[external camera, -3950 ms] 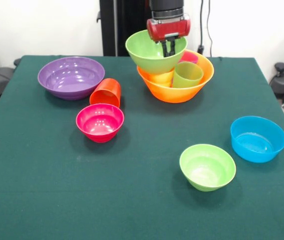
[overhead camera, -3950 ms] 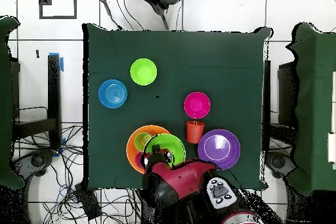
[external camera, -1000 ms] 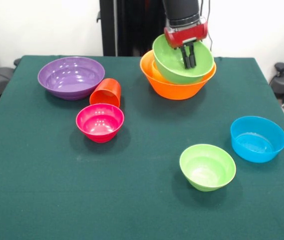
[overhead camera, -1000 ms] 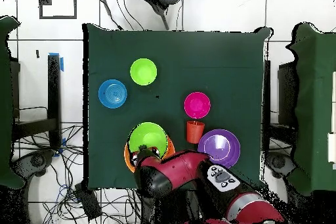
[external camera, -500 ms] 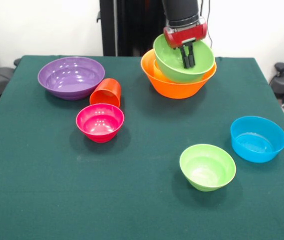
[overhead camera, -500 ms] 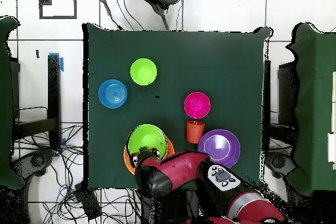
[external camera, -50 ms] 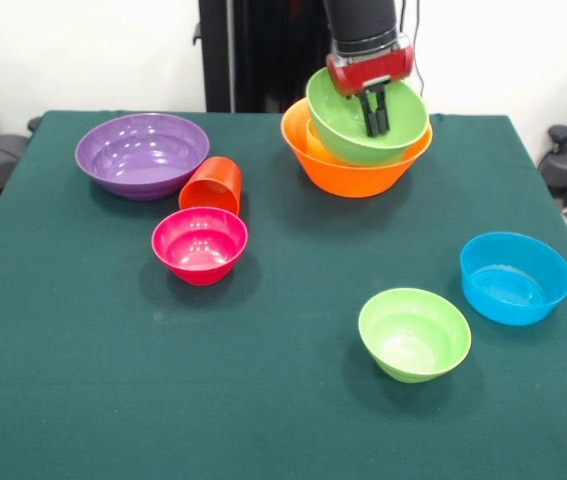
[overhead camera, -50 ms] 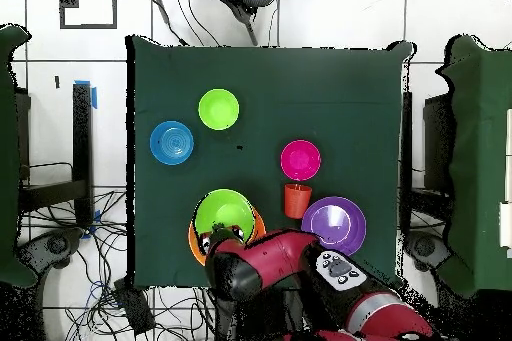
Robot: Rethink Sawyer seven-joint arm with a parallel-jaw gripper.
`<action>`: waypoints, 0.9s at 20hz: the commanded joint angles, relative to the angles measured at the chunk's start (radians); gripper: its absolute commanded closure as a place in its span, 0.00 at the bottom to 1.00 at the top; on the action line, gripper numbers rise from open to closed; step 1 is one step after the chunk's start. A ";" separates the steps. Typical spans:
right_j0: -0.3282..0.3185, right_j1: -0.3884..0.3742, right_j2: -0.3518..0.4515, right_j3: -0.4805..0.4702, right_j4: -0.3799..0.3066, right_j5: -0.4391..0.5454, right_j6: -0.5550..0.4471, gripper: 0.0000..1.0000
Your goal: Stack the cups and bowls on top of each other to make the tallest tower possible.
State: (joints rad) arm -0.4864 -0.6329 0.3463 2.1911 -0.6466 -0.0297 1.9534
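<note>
so the big glossy orange plastic bowl [external camera, -50 ms: 355, 168] has only shifted a bit, but the large light green plastic bowl [external camera, -50 ms: 363, 127] went from perched off to one side to sitting tilted in it, covering the tumblers. the red and black gripper [external camera, -50 ms: 374, 112] is still shut, its fingers inside the large green bowl.

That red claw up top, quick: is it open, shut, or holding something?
The claw: shut, its fingers inside the large light-green bowl, the bowl sitting tilted in the large orange bowl.
</note>
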 commanded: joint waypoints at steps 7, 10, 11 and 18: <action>-0.010 0.023 0.056 0.006 0.021 0.246 -0.022 1.00; -0.011 0.021 0.054 0.011 0.024 0.282 -0.037 1.00; -0.013 0.020 0.055 0.014 0.024 0.287 -0.039 1.00; -0.005 0.030 0.041 0.012 0.006 0.313 -0.035 1.00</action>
State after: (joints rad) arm -0.4909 -0.6518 0.3601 2.1911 -0.6321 0.0883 1.9534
